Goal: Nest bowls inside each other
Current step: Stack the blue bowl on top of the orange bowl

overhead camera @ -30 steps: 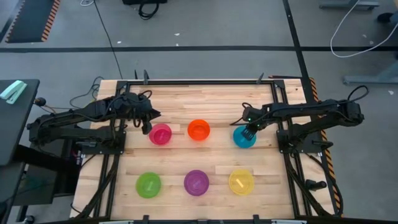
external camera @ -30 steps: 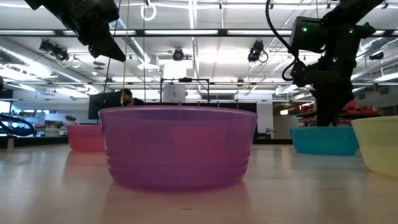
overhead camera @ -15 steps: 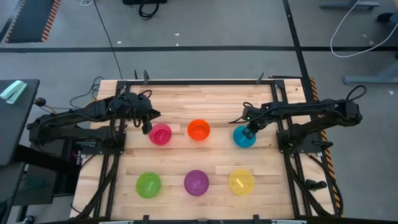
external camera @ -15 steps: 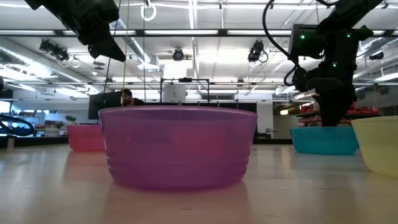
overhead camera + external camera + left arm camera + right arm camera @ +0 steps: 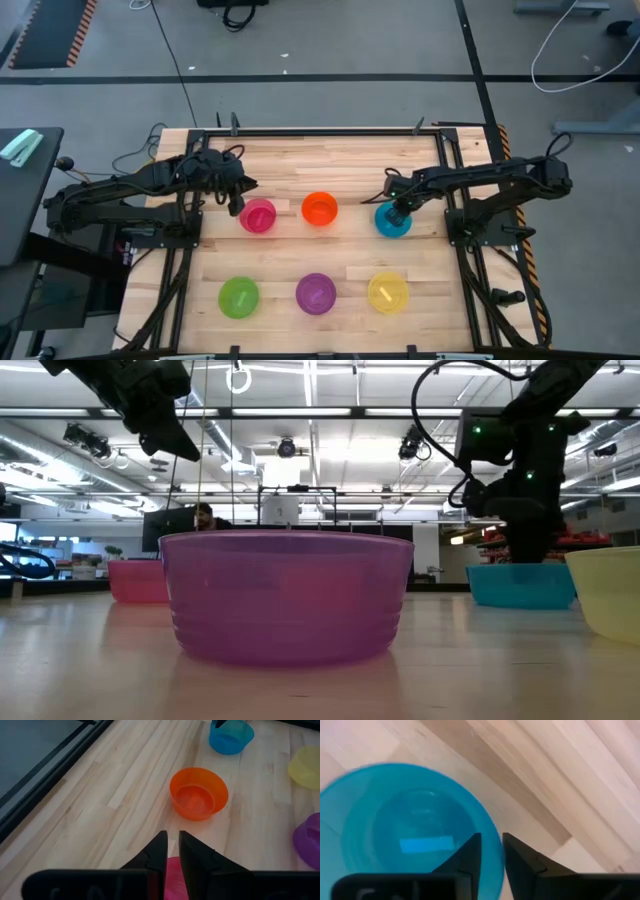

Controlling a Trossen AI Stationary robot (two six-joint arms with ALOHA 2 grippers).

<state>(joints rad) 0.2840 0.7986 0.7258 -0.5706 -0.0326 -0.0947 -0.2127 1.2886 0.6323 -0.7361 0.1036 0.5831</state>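
Observation:
Six bowls stand upright on the wooden table (image 5: 330, 160). Pink (image 5: 257, 216), orange (image 5: 320, 209) and blue (image 5: 392, 221) form the far row; green (image 5: 239, 297), purple (image 5: 316, 293) and yellow (image 5: 388, 293) form the near row. My right gripper (image 5: 397, 209) reaches down onto the blue bowl (image 5: 410, 830) at its far rim and is shut on it. My left gripper (image 5: 243, 198) hangs shut and empty, high above the far left side of the pink bowl (image 5: 135, 580), and it also shows in the left wrist view (image 5: 172, 840). My right gripper has the blue bowl's rim (image 5: 482, 820) between its two fingers. One finger (image 5: 470, 852) is inside the bowl and the other (image 5: 517, 855) is outside. The fingers come from above, pointing down. The bowl stands upright with its base on the table (image 5: 520, 595).
A black metal frame (image 5: 330, 130) runs along the table's far edge and sides. Bare wood lies between the two rows of bowls and behind the far row. A person shows far off in the room beyond the table (image 5: 203, 515).
My right arm's wrist has come down a little above the blue bowl. The gripper stays down at the bowl's rim. The blue bowl has kept its place on the table.

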